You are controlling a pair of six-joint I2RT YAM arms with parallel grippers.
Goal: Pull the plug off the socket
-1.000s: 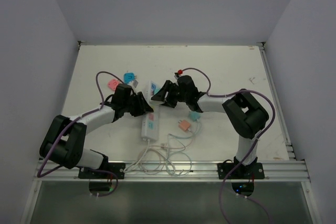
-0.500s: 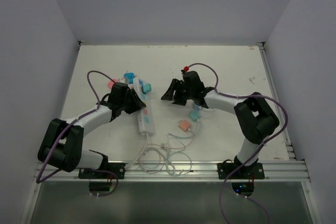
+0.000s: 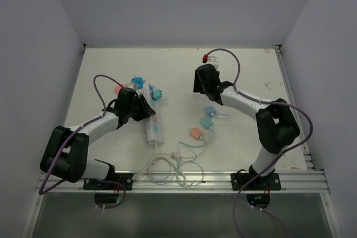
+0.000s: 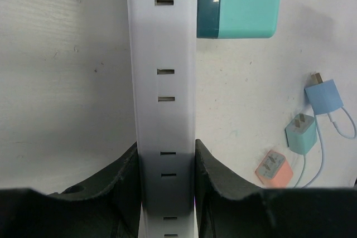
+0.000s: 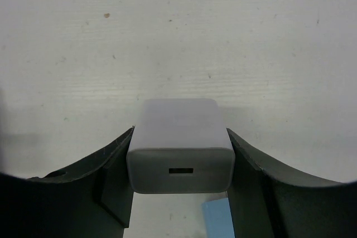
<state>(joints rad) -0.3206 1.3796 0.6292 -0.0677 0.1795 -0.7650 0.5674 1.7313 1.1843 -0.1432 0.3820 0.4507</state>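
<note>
L claw (image 4: 166, 157) is clamped on the socket (image 4: 164, 54), mid-table. R claw (image 5: 179, 135) pinches a white plug (image 5: 178, 118), well apart from it (already out). Risk: teal plug (image 4: 237, 1) looks seated; tugging it could drag the socket if L's hold slips.

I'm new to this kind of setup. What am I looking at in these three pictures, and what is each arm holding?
These are two robot arms bolted at the near edge of a table. The wide picture looks down from above and behind them; the other two come from a camera on each wrist, showing that arm's own black fingers. The left end effector is clamped on the long white power strip, with a big teal adapter against its side. The right end effector holds a white plug over bare table, apart from the strip. Loose nearby lie a blue adapter, a small teal adapter, an orange adapter and the strip's thin cord.
</note>
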